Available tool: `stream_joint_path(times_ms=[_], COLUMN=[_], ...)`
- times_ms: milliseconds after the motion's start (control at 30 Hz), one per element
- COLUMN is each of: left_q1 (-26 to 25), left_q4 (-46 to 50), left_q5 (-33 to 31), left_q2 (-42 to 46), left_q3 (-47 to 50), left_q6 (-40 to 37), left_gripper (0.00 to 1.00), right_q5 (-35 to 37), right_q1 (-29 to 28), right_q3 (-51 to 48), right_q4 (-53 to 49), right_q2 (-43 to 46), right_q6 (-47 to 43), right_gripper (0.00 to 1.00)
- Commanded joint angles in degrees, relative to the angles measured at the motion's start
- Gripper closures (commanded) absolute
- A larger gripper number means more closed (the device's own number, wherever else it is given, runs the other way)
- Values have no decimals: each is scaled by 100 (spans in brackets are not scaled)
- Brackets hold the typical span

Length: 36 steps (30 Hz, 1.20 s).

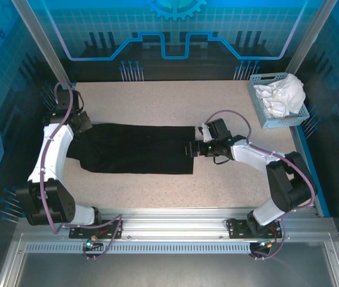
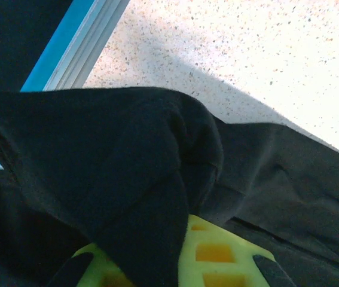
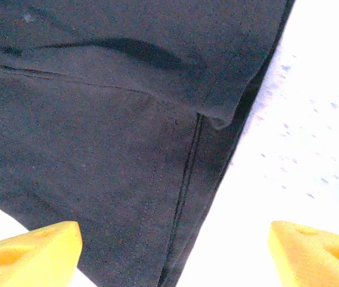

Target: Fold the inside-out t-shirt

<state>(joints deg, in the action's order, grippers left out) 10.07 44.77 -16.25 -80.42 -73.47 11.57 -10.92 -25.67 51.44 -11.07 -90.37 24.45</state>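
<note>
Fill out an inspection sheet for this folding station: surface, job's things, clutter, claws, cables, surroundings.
Surface: speckled light tabletop, bare around the cloth.
Job's things: black t-shirt laid out as a long band across the middle, with a stitched hem at its right end.
Clutter: basket in the far right corner, holding a crumpled white cloth garment.
Claws: left claw shut on the black t-shirt's left end, cloth draped over it; right claw open at the shirt's right edge.
Cables: a purple cable loops along the right arm, another along the left arm.
Surroundings: blue patterned panels behind and at the sides; metal rail at the near edge.
</note>
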Motion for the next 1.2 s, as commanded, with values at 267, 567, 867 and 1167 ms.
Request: stream_joint_path(times_ms=[267,567,867,1167], left_q1=[12,-178,-1347,-2530], left_q4=[1,82,200,-1409], left_q5=[265,1113,1838,2520], left_q2=[-235,-54,-17,-415], left_q3=[-215,-154,-252,430], left_q6=[-59,349,1211,2833], left_gripper=[100,100,100,98], right_q5=[-519,-587,-741,-1487], right_q1=[-366,-280,-254,113], right_q3=[1278,1718,1852,1401], right_q4=[142,-44,-238,76], right_q2=[-1177,-2211,-2130,-1212], right_q6=[130,148,-27,64], right_gripper=[26,33,33,22])
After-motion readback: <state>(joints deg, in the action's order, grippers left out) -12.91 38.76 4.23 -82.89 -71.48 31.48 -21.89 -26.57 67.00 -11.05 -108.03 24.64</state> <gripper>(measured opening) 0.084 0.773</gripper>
